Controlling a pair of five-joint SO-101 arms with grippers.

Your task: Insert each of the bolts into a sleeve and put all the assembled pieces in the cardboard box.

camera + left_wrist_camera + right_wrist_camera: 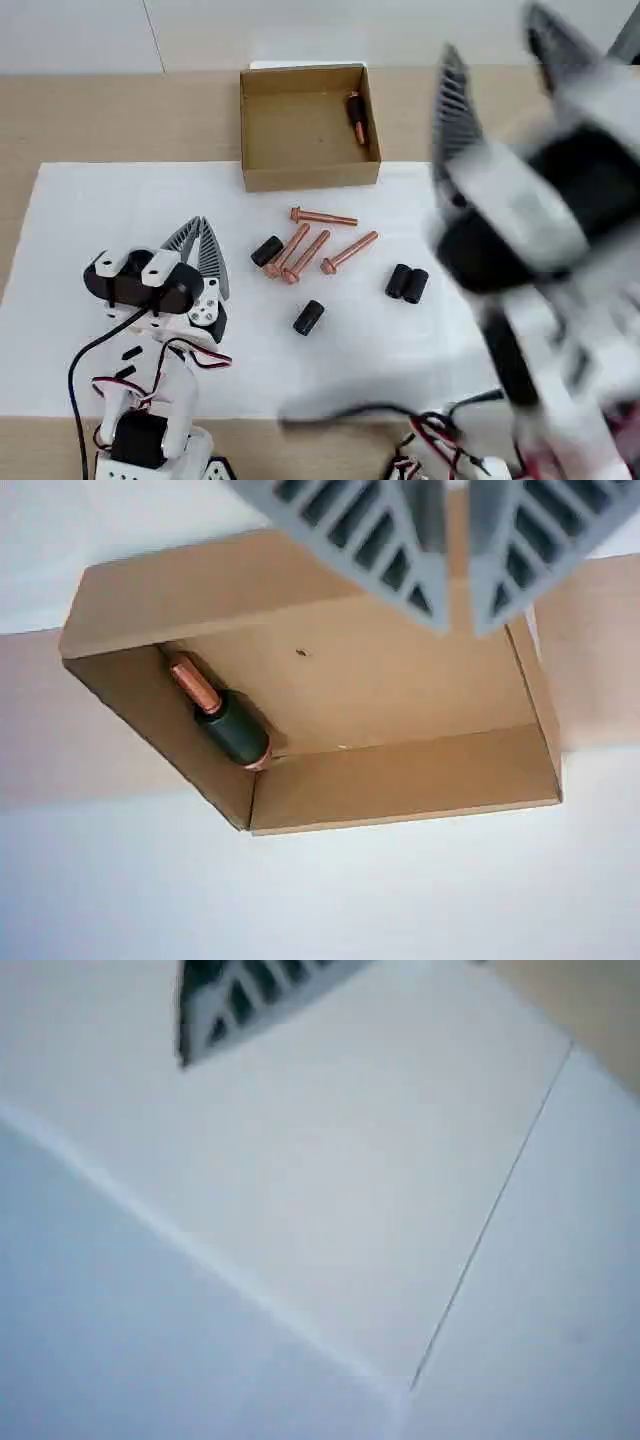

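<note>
Copper-coloured metal bolts point(307, 256): four loose on white paper sheet point(100, 220), near brown cardboard box point(310, 178). Likely light, stiff, slick, roll-prone; you grip mid-shank. Left jaws almost closed, empty; right jaws spread, empty.

Cardboard box point(310, 176): plain brown card, matt and slightly fibrous, with raw cut edges; it stands by a white sheet point(120, 210) of smooth matt paper, on a table point(120, 120) of pale wood-look with a dull finish. Bolts point(350, 252): copper-coloured metal, smooth and glossy; sleeves point(309, 317): black and matt, plastic or rubber, cannot tell which; the assembled piece point(225, 720) shows both finishes. Left gripper point(200, 224): fingers point(370, 530) of grey ribbed matt plastic, on smooth white plastic shells.
</note>
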